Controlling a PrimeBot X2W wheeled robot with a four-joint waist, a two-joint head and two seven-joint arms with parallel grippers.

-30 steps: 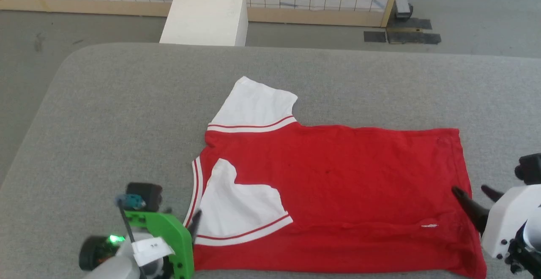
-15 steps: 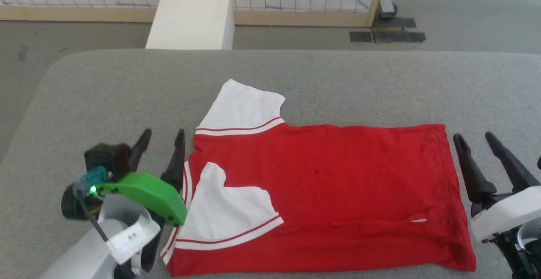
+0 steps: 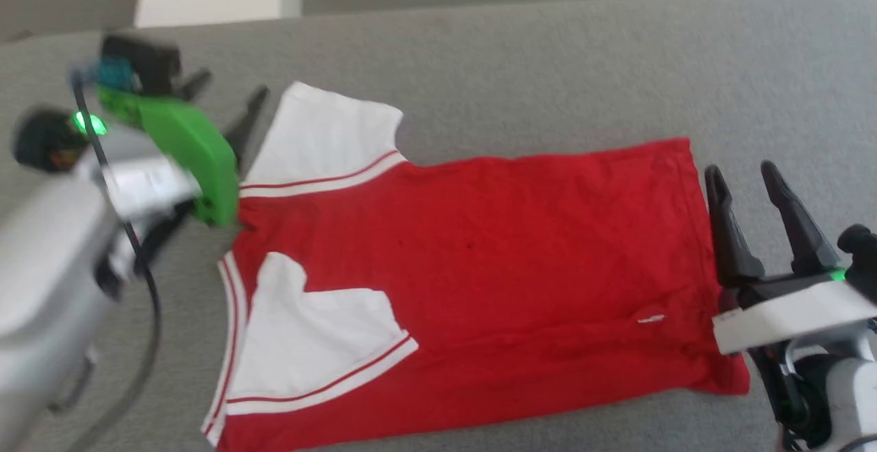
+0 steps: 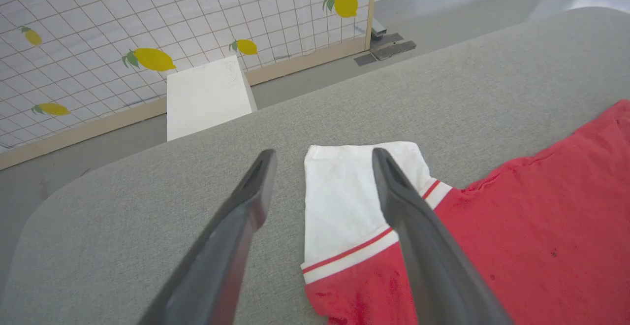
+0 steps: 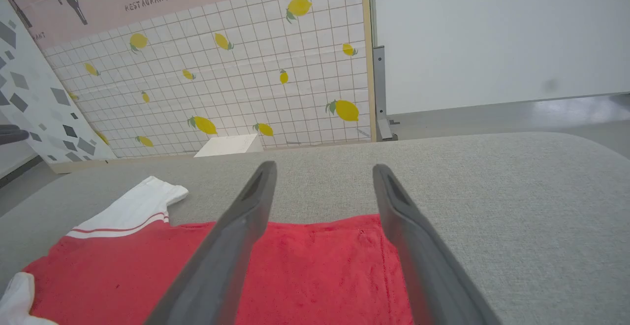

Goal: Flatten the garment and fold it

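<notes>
Garment (image 3: 479, 267): spread flat on grey table (image 3: 548, 61); near sleeve (image 3: 308, 342) folded onto red body, far sleeve (image 3: 322, 137) extended.
Left gripper (image 3: 231, 88): jaws released, empty, at far sleeve.
Right gripper (image 3: 740, 170): jaws released, empty, beside hem (image 3: 692, 233).
</notes>
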